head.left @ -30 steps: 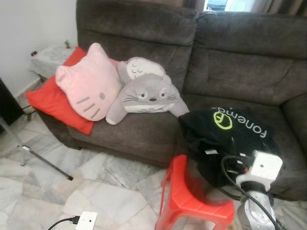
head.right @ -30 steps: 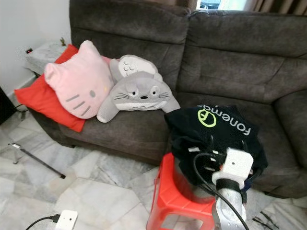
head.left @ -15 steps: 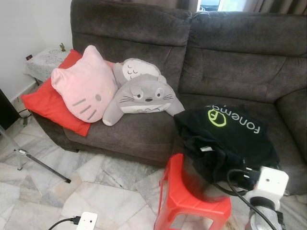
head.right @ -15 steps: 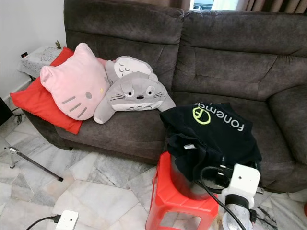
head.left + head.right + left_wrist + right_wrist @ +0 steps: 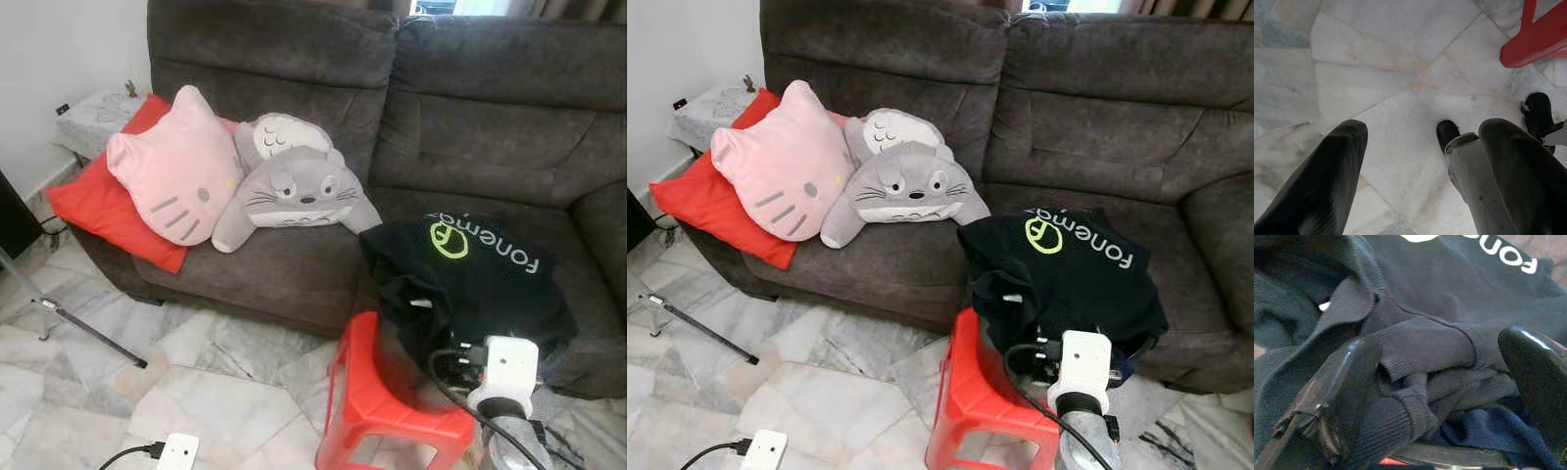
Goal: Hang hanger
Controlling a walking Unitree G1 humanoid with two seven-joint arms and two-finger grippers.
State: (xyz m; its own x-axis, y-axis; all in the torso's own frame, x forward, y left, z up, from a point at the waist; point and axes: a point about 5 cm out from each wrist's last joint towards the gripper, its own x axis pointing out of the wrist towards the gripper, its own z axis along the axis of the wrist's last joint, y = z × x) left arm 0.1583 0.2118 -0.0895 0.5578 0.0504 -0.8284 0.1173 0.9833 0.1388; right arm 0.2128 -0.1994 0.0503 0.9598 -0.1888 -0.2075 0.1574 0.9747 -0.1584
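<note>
Head views: black shirt point(image 5: 470, 274) heaped in a pot on a red stool point(image 5: 392, 411), just in front of the sofa; right arm point(image 5: 509, 367) reaching up to its lower folds.

Left wrist view: left tool point(image 5: 1420, 171) wide open, holding nothing, hanging over the marble floor point(image 5: 1391, 73).

Right wrist view: right tool point(image 5: 1449, 387) wide open, fingers point(image 5: 1347, 382) on both sides of bunched shirt fabric, touching it. Hanger itself hard to make out.

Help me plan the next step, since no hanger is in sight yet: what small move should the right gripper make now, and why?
Probably close the right gripper on the black sweatshirt. Its open fingers already straddle a ribbed fold of the fabric, heaped in the pot on the red stool. Lifting it may expose what lies underneath.
</note>
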